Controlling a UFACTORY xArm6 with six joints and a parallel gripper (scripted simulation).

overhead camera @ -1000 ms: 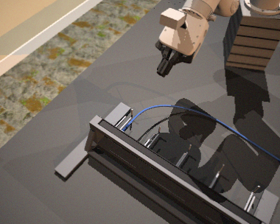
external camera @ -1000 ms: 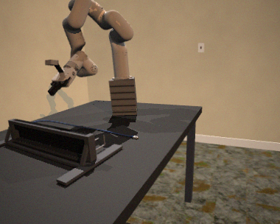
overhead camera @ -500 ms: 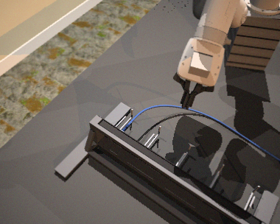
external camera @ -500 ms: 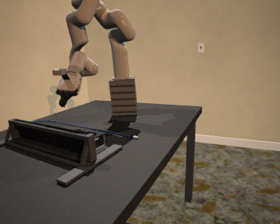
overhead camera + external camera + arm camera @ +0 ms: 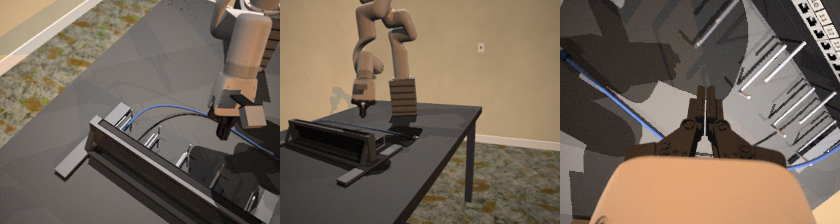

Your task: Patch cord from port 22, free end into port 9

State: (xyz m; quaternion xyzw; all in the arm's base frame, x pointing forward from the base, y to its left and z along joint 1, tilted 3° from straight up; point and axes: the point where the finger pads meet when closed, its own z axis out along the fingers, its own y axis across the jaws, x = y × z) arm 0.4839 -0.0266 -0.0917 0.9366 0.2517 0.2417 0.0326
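The patch panel rack [image 5: 155, 156] [image 5: 328, 141] [image 5: 821, 26] stands on the dark table, and its numbered port plates show at the top right of the wrist view. A blue patch cord [image 5: 166, 107] [image 5: 354, 126] [image 5: 625, 105] leaves the rack's rear near one end. It arcs across the table behind the rack. Its free end [image 5: 415, 137] lies on the table near the arm's base. My gripper [image 5: 223, 134] [image 5: 363, 112] [image 5: 705, 96] is shut and empty. It hangs above the table behind the rack, just over the cord without touching it.
Metal cable bars [image 5: 182, 158] [image 5: 772, 67] stick out from the rack's rear. Flat grey feet [image 5: 71, 162] [image 5: 354, 176] extend from the rack's end. The arm's ribbed base [image 5: 403, 97] stands at the back. The table's right edge [image 5: 446, 155] is not far from the cord's free end.
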